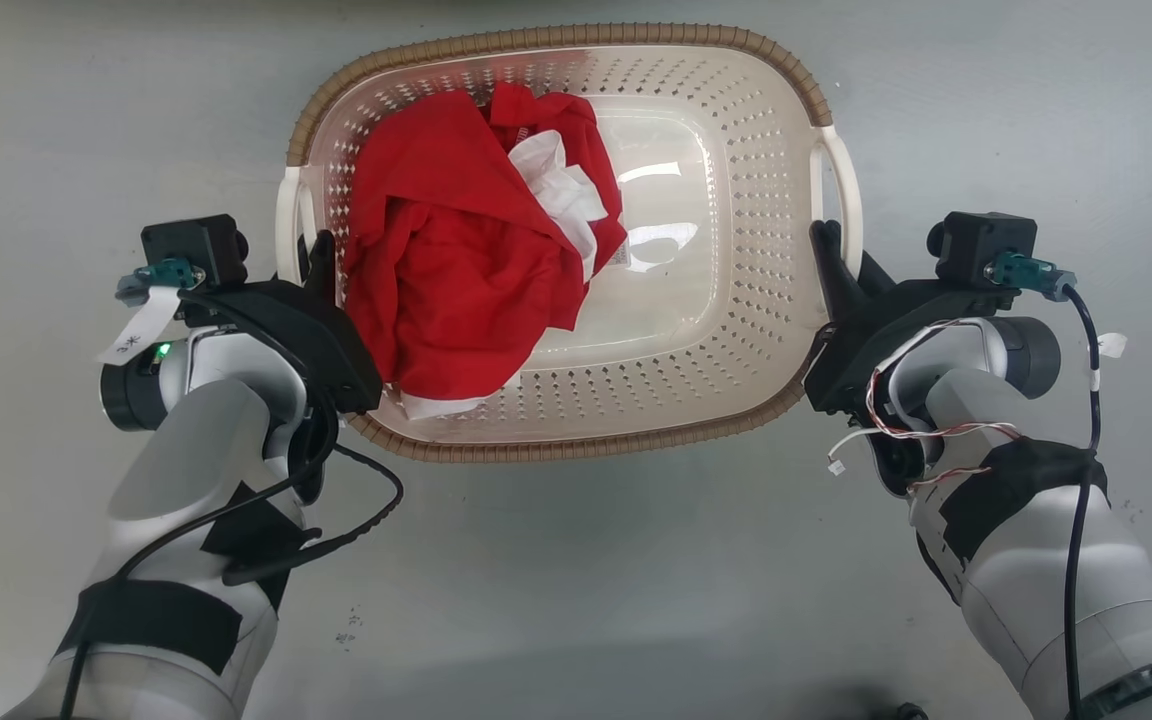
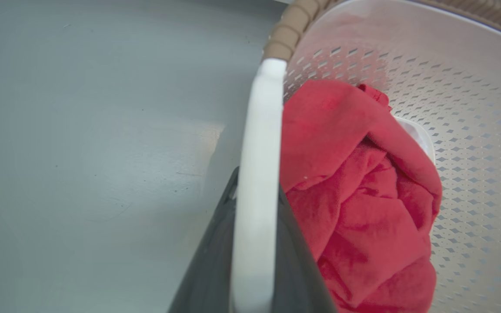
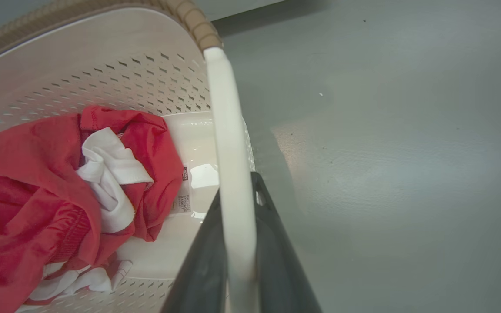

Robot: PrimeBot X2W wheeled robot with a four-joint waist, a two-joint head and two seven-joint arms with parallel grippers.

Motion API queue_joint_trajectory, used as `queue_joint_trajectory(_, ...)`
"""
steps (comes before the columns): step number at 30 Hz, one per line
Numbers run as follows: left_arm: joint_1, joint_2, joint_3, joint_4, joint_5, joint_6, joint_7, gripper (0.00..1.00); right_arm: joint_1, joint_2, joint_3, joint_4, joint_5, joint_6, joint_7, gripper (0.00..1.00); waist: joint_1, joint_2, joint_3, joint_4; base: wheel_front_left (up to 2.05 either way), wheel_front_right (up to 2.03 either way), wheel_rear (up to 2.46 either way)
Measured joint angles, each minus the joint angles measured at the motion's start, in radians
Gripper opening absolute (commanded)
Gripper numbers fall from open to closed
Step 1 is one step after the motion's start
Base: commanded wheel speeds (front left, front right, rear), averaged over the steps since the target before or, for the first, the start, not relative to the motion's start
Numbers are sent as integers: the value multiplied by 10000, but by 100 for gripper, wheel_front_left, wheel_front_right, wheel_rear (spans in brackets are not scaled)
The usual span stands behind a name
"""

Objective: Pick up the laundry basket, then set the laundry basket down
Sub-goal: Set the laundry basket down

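At either end of the cream perforated plastic laundry basket (image 1: 556,40), the left gripper (image 1: 316,250) and right gripper (image 1: 826,240) each clamp a white handle (image 2: 257,174).

Grey floor (image 1: 576,580), smooth and faintly glossy, bearing a pale light patch (image 2: 146,165) in the left wrist view and a scatter of small dark specks (image 1: 348,628) at the lower left of the head view. The laundry basket (image 1: 736,380) lies over it; contact of its base with the floor cannot be told
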Motion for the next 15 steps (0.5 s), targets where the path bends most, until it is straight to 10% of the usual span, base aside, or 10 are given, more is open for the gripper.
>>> queue_joint_trajectory(6,-38,-29,4,73,-2,-88,-8,0,-48,-12,19,46,2,8,13,0,2,2,-15,25,0,0,0)
queue_joint_trajectory(7,-41,-33,15,79,-8,-184,-8,0,-74,-13,19,61,4,8,46,32,2,3,-21,30,0,0,0)
queue_joint_trajectory(8,-42,-46,105,98,-73,-245,-10,51,-108,-15,15,75,8,8,44,81,3,3,-27,37,0,0,0)
queue_joint_trajectory(9,-44,-79,148,105,-109,-257,-40,51,-141,-17,6,82,21,8,44,81,3,3,-34,46,0,0,0)
queue_joint_trajectory(10,-51,-81,157,128,-111,-263,-38,100,-179,-33,12,111,21,8,75,100,4,4,-42,54,0,0,0)
queue_joint_trajectory(15,-56,90,228,324,-169,-345,-71,100,-182,-265,90,215,94,17,230,100,6,7,-99,100,0,0,0)
